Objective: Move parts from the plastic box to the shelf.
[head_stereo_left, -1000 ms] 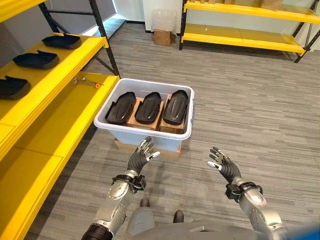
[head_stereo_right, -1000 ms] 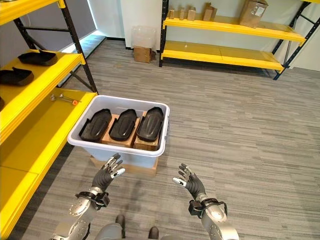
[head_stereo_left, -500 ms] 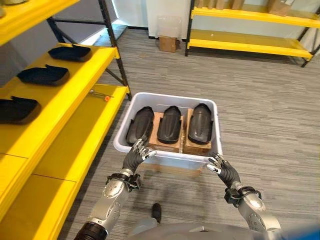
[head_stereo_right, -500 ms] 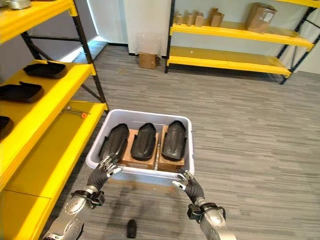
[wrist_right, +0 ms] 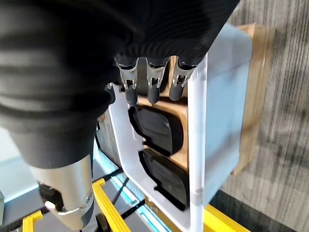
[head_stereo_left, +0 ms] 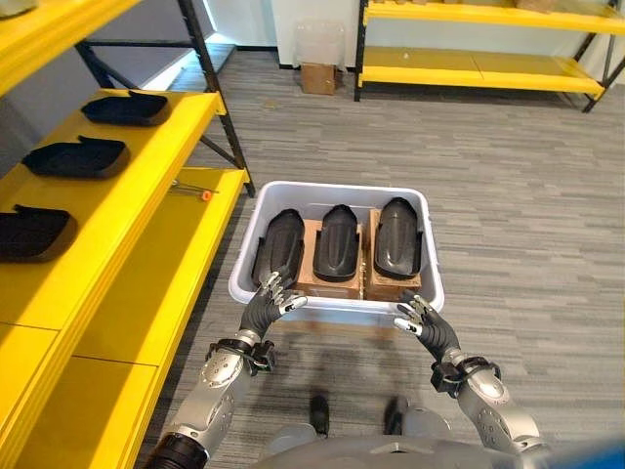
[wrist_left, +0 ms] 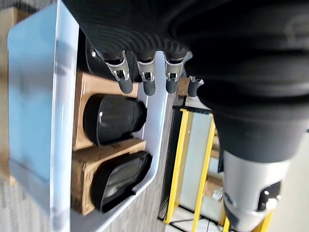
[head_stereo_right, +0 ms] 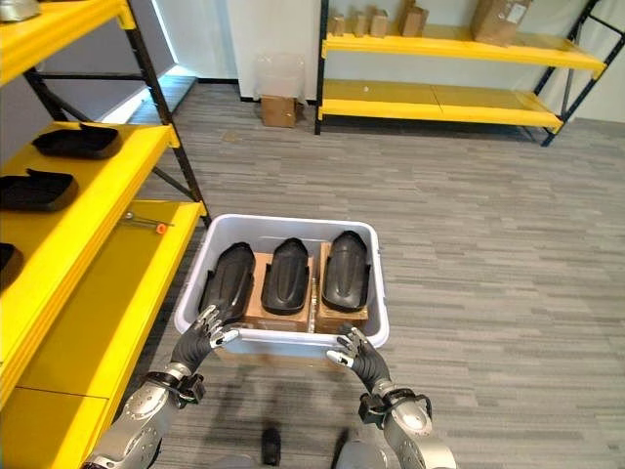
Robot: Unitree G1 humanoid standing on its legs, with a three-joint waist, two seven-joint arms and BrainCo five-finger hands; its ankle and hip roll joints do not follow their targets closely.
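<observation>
Left eye view: the scene is taken from the robot's left across to its right.
Shelf: a yellow shelf (head_stereo_left: 146,210) is seen along the left side, its upper level carrying three black parts (head_stereo_left: 78,156) in a row.
Small tool: an orange-tipped tool (head_stereo_left: 195,189) is seen lying on the lower level, near the box's far left corner.
Plastic box: the pale plastic box (head_stereo_left: 337,308) is set on the grey floor (head_stereo_left: 508,195) just beside the shelf, on a wooden board.
Parts in the box: three black parts (head_stereo_left: 340,242) are laid side by side on brown blocks (head_stereo_left: 312,283) inside the box.
Left hand: the left hand (head_stereo_left: 266,303) is held at the near rim by the box's left corner, over the end of the leftmost part; its fingers (wrist_left: 124,86) are extended and relaxed, and nothing is grasped.
Right hand: the right hand (head_stereo_left: 422,327) is held at the near rim by the right corner, its fingers (wrist_right: 129,92) spread loose above the rim, with nothing gripped.
Far rack: a second yellow rack (head_stereo_right: 439,98) is seen against the back wall, with a cardboard carton (head_stereo_right: 279,109) on the floor beside it.
</observation>
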